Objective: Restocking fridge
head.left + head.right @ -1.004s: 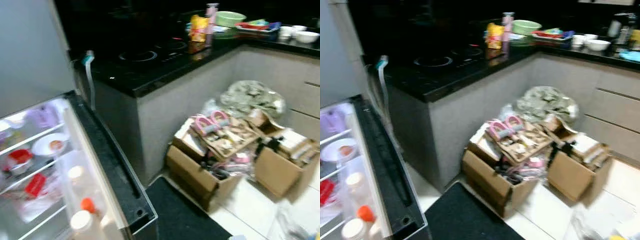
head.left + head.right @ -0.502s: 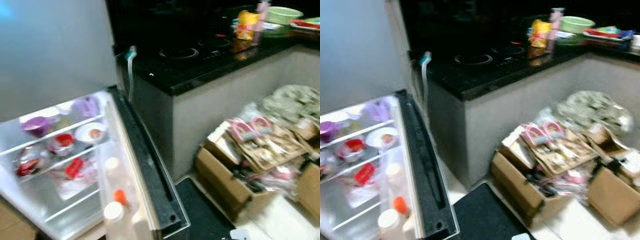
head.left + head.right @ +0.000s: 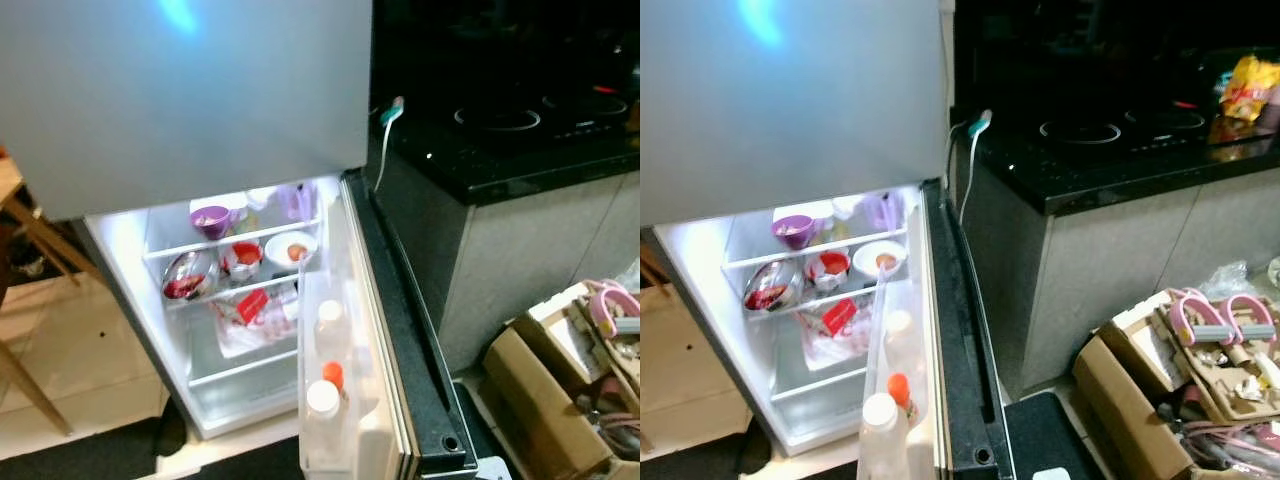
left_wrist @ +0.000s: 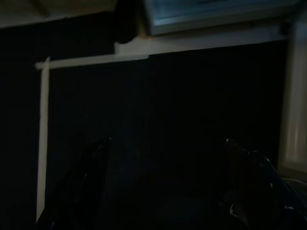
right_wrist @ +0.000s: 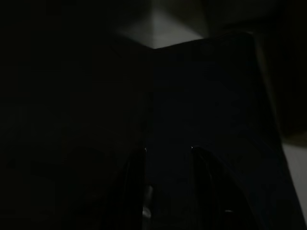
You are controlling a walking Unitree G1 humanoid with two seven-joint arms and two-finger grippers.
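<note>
Fridge (image 3: 250,300) at my 11 o'clock, lower door (image 3: 395,330) swung open at 12. Lit shelves hold a purple cup (image 3: 211,218), bowls (image 3: 291,248) and a red packet (image 3: 251,305); bottles (image 3: 322,400) in the door rack. Boxes (image 3: 1160,390) on the floor at 3 o'clock, under the black counter (image 3: 1120,150). Both arms hang idle. Left gripper (image 4: 165,191) fingers spread wide, holding nothing. Right gripper (image 5: 165,187) fingers slightly apart, empty.

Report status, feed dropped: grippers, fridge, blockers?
Left gripper open, idle. Right gripper idle. Fridge door open, shelves stocked. Cardboard boxes on floor beside.
</note>
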